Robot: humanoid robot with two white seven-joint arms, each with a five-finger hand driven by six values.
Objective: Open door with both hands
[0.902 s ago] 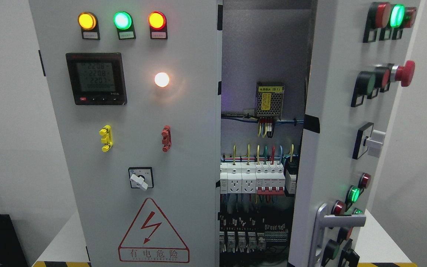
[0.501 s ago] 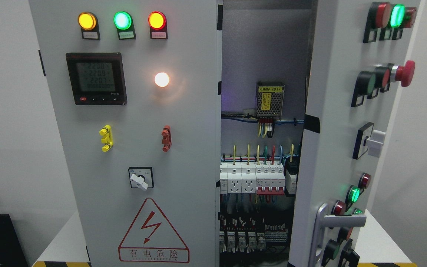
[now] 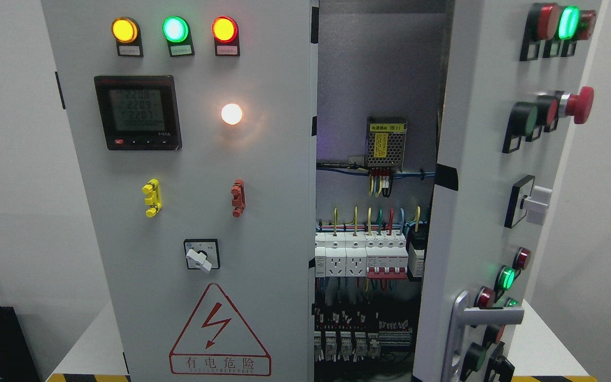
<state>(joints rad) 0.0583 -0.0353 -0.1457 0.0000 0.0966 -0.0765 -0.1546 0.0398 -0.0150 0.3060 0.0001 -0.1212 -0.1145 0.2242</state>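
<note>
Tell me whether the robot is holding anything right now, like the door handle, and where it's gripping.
Nothing is held: neither hand is in view. The right door stands swung open, and its handle is free.

Nothing of the robot's own body could be seen in the head view. No arm, hand, casing, cable or marking of it came into the picture from the bottom edge or either lower corner, so its colours and shapes could not be told.
</note>
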